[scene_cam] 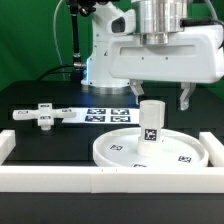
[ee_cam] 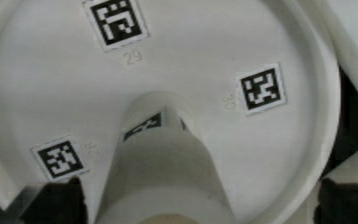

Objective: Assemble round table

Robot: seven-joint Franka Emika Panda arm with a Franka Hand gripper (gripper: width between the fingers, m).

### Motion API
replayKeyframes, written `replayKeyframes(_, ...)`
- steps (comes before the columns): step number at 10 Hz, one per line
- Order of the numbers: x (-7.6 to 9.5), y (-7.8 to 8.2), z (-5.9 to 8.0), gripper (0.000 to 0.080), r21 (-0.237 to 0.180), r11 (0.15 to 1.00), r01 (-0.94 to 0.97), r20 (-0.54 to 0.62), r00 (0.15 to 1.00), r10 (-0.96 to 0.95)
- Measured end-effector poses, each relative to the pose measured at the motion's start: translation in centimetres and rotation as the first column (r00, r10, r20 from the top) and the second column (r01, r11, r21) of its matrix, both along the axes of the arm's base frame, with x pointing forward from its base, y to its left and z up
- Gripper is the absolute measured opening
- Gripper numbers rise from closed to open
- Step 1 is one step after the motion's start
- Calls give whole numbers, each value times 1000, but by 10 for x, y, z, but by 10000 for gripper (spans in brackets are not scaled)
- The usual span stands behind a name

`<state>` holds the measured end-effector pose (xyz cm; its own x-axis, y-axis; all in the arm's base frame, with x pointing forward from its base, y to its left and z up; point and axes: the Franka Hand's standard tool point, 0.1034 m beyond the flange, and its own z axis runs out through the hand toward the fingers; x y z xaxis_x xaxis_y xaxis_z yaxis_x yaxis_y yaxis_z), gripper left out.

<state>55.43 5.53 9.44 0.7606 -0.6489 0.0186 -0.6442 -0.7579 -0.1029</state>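
Observation:
The large rimmed round disc (scene_cam: pixel 120 152) lies flat on the table, near the front. The short cylindrical leg (scene_cam: pixel 151 122) stands upright at its centre, with a tag on its side. My gripper (scene_cam: pixel 159 102) hangs right over the leg, open, one finger on each side of the leg's top and a gap at both. In the wrist view the leg (ee_cam: pixel 158 150) rises toward the camera from the disc (ee_cam: pixel 194 60). The dark fingers (ee_cam: pixel 55 200) show at the frame's edges, clear of the leg. The cross-shaped base (scene_cam: pixel 45 115) lies on the table at the exterior view's left.
The marker board (scene_cam: pixel 100 113) lies flat behind the disc. A long white border rail (scene_cam: pixel 110 182) runs along the front, with side rails running back from it at both ends. The arm's white base (scene_cam: pixel 100 50) stands at the back.

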Motion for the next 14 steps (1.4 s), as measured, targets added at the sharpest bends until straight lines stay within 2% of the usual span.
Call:
replayKeyframes(1,-10,1,8,648,9,997,-75,-43,996,76)
replayKeyframes(6,-10,1,8,648,12,997,-79,-43,996,79)
replayKeyframes(7,-17,-8,10,648,10,983,-182,-43,982,183)
replayKeyframes(8,-22,-30,15,648,10,961,-277,-21,961,277)
replayKeyframes(9,-25,-45,15,648,-1,939,-345,-7,939,345)
replayKeyframes(11,-26,-41,14,648,-1,934,-358,-10,934,358)
replayKeyframes(13,-26,-43,13,648,-17,865,-502,-3,865,502)
replayKeyframes(14,-23,-46,14,648,-63,737,-673,-8,739,674)
